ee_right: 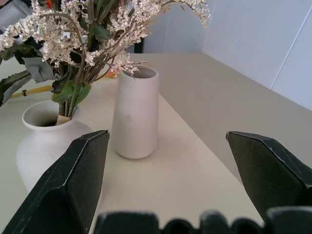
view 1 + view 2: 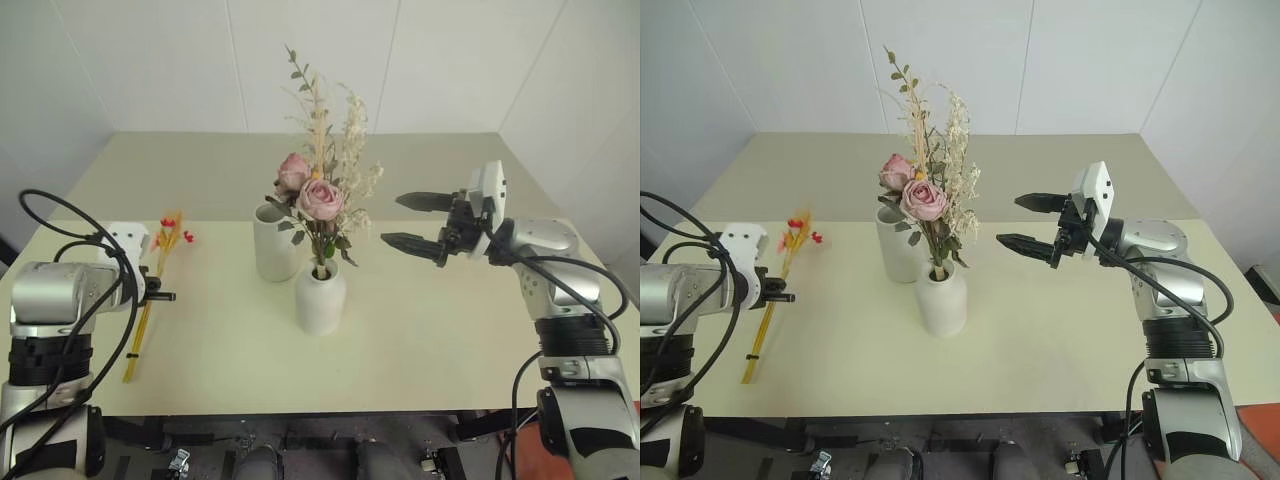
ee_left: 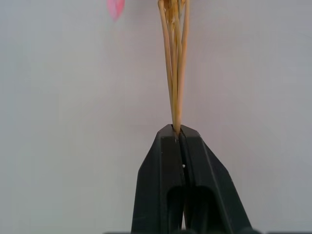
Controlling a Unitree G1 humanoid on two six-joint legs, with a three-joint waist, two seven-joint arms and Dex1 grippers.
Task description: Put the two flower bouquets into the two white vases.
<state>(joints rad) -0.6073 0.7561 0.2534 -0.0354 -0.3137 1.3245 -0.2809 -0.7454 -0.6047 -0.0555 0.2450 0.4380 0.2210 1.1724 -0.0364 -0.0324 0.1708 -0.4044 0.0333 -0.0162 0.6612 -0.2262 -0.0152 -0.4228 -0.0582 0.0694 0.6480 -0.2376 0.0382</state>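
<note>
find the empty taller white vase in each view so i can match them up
Left eye view: taller white vase, centre, behind and just left of the shorter vase that holds the rose bouquet.
Right eye view: same spot, behind that vase.
Left wrist view: not in it.
Right wrist view: centre, upright, beside the shorter vase.
Shared landmark: the rose bouquet.

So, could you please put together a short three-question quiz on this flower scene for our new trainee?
1. True or false: the bushy pink rose bouquet stands in the shorter round-shouldered white vase.
2. Which end effector is shut on the thin yellow stalk bunch: A left, B right?
3. Fill in: the taller white tapered vase holds ____ flowers.

Key: 1 true; 2 A; 3 no.
</note>
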